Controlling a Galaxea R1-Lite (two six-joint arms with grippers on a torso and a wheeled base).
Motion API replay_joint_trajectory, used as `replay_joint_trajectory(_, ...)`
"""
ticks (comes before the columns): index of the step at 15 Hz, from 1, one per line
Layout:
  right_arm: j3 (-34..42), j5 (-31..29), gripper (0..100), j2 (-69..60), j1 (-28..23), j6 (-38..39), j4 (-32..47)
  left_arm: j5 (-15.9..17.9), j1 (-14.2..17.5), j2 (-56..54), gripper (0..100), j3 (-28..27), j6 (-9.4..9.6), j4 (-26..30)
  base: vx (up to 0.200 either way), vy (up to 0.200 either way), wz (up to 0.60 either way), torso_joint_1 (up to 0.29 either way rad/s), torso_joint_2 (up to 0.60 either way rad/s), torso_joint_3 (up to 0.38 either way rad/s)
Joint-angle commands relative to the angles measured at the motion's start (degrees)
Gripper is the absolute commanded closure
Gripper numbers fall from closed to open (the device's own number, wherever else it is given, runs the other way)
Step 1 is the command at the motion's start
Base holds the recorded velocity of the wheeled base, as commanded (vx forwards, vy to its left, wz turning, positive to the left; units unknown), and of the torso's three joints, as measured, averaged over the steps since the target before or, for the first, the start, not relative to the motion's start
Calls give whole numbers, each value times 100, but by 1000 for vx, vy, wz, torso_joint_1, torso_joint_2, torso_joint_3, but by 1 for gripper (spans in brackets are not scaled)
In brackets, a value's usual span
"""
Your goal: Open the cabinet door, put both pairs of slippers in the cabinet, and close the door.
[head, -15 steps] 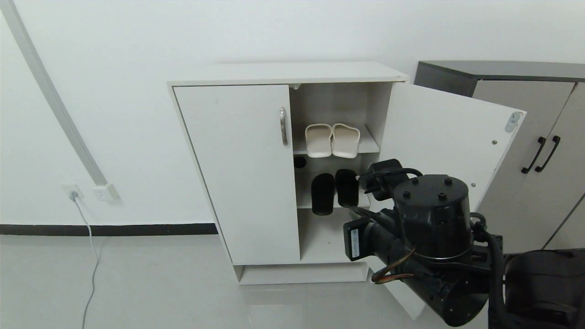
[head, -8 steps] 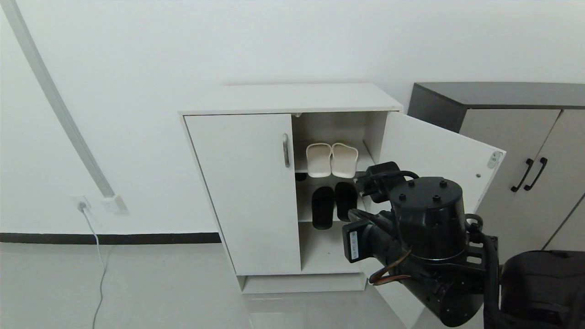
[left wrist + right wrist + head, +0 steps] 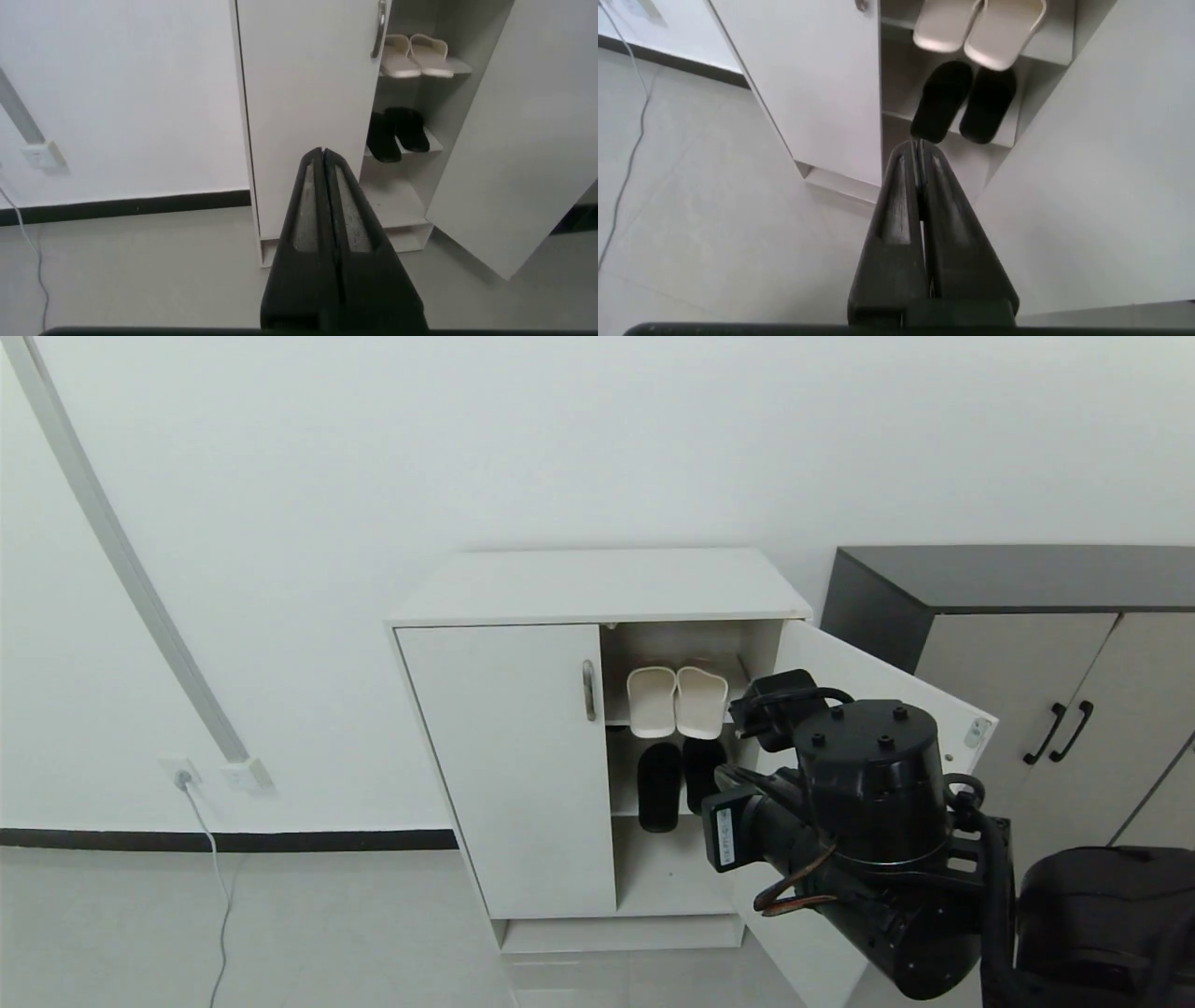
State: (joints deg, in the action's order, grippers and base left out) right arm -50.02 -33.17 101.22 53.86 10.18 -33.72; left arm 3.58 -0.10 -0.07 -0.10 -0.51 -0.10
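Black right arm [image 3: 868, 803] with screw-studded round cap [image 3: 873, 737], orange cables [image 3: 794, 893], white label [image 3: 721, 831].

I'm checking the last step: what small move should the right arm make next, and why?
Probably bring the right gripper, shut, round the free edge of the open door to its outer face, ready to push it closed: the white slippers and black slippers already sit on shelves inside the cabinet, and that door stands open.

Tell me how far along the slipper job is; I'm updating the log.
Done: the cabinet door stands open, and inside the cabinet the white slippers sit one shelf above the black slippers. In hand: nothing; left hand and right hand are both shut and empty. Left: closing the door.
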Motion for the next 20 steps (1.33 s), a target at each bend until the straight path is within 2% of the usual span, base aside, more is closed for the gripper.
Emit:
replay_joint_trajectory(1,1,4,100,21,2,2,-3,2,1,7,100,1,-2,1,0,0,0,212,-515,-315)
replay_joint_trajectory(13,18,4,100,38,-7,2,-3,2,1,7,100,1,-10,1,0,0,0,238,-554,-321)
replay_joint_trajectory(20,18,-5,100,73,-130,10,-21,-7,1,7,100,1,-10,1,0,0,0,181,-409,-223)
